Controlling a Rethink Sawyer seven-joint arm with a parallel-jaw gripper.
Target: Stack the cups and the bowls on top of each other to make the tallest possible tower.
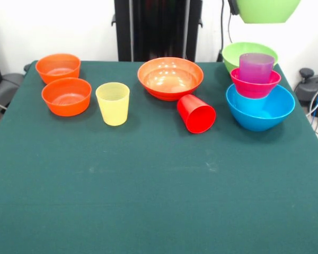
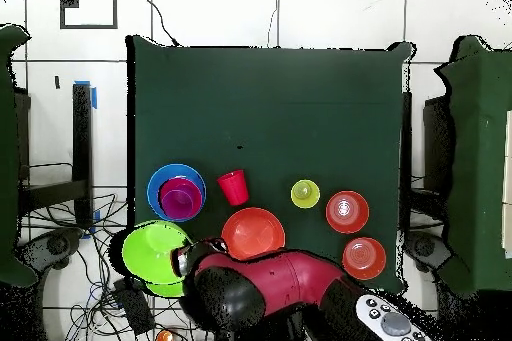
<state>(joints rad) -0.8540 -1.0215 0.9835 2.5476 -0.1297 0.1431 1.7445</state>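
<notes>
My gripper (image 2: 184,257) is shut on the rim of a lime green bowl (image 1: 267,9) and holds it high above the table's far right corner; only a dark bit of the gripper (image 1: 233,6) shows in the front view. Below it a second lime green bowl (image 1: 247,52) sits on the table. In front of that, the purple cup (image 1: 256,66) stands in the magenta bowl (image 1: 254,89), which sits in the blue bowl (image 1: 259,114). The red cup (image 1: 196,114) lies on its side. The yellow cup (image 1: 113,103) stands upright. The light blue cup is in the blue bowl, under the magenta bowl.
The wide orange bowl (image 1: 170,78) sits at the far centre. Two small orange bowls (image 1: 58,67) (image 1: 66,96) sit at the far left. The robot's pedestal (image 1: 158,29) stands behind the table. Cables lie on the floor to the right (image 1: 315,100).
</notes>
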